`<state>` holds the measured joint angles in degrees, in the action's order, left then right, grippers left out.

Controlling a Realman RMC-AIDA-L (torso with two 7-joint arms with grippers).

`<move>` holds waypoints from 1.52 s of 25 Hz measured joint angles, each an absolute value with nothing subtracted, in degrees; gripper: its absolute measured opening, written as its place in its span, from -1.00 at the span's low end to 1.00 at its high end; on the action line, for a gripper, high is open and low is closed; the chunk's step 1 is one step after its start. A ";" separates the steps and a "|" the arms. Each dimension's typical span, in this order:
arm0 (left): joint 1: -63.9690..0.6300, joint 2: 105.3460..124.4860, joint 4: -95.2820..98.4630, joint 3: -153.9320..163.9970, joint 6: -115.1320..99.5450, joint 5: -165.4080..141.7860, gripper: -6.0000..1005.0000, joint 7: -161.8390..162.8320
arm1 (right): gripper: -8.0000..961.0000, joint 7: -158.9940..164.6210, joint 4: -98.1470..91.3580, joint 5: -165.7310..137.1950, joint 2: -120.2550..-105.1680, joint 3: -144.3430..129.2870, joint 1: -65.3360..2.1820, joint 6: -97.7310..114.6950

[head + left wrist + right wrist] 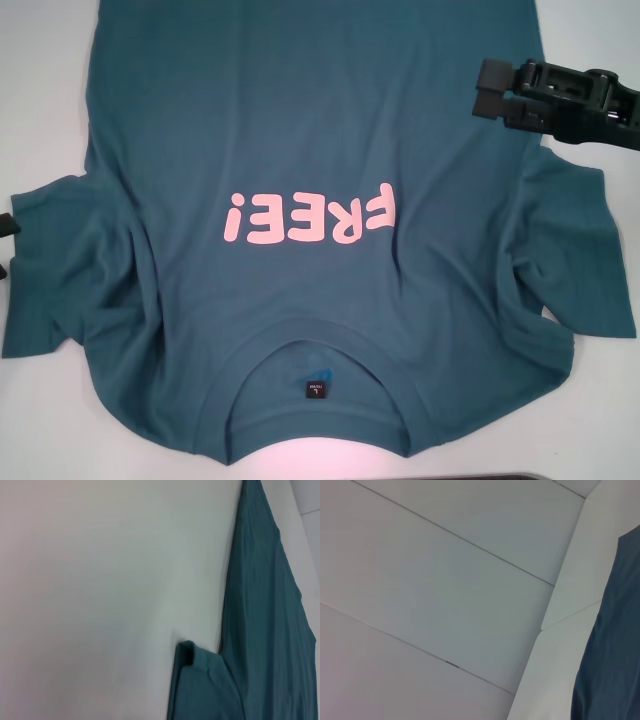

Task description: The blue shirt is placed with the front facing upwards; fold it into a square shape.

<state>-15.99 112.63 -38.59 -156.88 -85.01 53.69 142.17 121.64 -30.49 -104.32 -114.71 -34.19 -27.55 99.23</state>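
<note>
The blue shirt (300, 120) lies flat, front up, on the white table (40, 80). Its ribbed collar (310, 350) and dark neck label (314, 387) are nearest me, and the pink "FREE!" print (310, 215) reads upside down. Both sleeves are spread, left (50, 270) and right (570, 250), with some wrinkles. My right gripper (490, 92) hovers above the shirt's right side, beyond the right sleeve, holding nothing. My left gripper (4, 246) shows only as two black tips at the left edge beside the left sleeve, apart and empty. The shirt also shows in the left wrist view (265, 630) and the right wrist view (615, 645).
Bare white table (100, 605) lies left of the shirt. The right wrist view shows white panels with seams (445, 580) beside the table edge. A dark strip (520, 476) sits at the near edge of the head view.
</note>
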 joint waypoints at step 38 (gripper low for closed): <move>-18.50 113.51 -38.91 -152.04 -86.57 53.33 0.50 143.07 | 0.77 121.73 -30.41 -104.33 -114.46 -32.54 -26.91 99.66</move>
